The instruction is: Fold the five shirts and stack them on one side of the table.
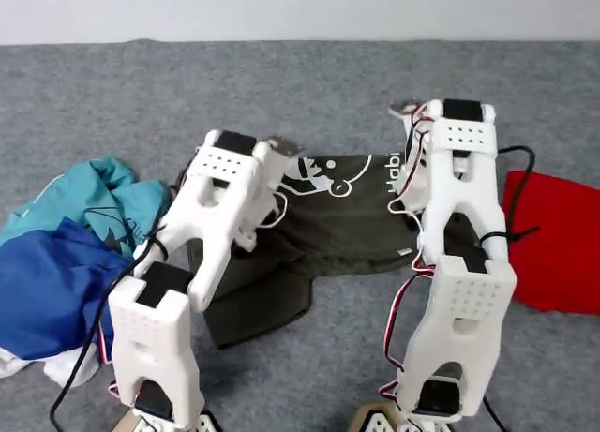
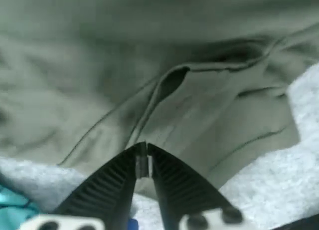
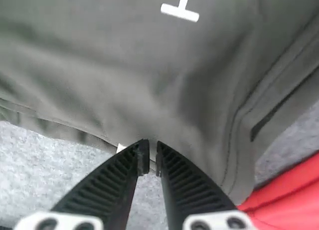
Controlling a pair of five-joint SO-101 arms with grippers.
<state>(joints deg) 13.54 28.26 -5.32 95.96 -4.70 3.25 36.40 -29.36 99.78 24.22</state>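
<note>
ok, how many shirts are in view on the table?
5: dark shirt spread in the centre between the arms; red shirt at the right edge; teal shirt, blue shirt and a sliver of white shirt heaped at the left. The heap could hide more.

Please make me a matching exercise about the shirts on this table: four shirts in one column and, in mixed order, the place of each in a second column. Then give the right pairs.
1. dark shirt
2. red shirt
3. teal shirt
4. blue shirt

A. left side, closer to the robot
B. in the middle
C. far right
D. left side, farther from the robot

Pairs: 1-B, 2-C, 3-D, 4-A
</note>
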